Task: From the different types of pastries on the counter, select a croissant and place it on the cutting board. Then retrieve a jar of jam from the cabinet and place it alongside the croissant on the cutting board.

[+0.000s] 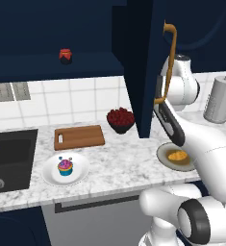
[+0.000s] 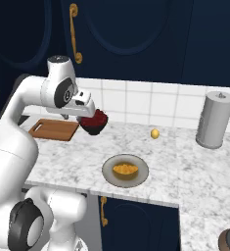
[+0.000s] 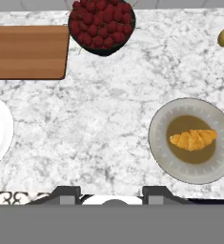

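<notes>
The golden croissant (image 1: 177,156) (image 2: 125,169) (image 3: 193,139) lies in a shallow grey plate (image 3: 158,143) near the counter's front edge. My gripper (image 3: 112,195) (image 2: 83,116) hangs high over the counter, left of that plate, open, its fingertips wide apart with nothing between them. The brown cutting board (image 1: 79,137) (image 2: 54,129) (image 3: 30,51) lies bare against the back wall. A red jar of jam (image 1: 65,55) stands on the shelf of the open navy cabinet (image 1: 37,67). The cupcake (image 1: 65,166) sits on a white plate (image 1: 83,173).
A dark bowl of red berries (image 1: 120,119) (image 3: 102,26) stands right of the board. The open cabinet door (image 1: 141,72) with its brass handle (image 1: 170,57) juts out beside my arm. Also here: a small yellow fruit (image 2: 155,133), a grey canister (image 2: 214,119) and a black sink (image 1: 8,158).
</notes>
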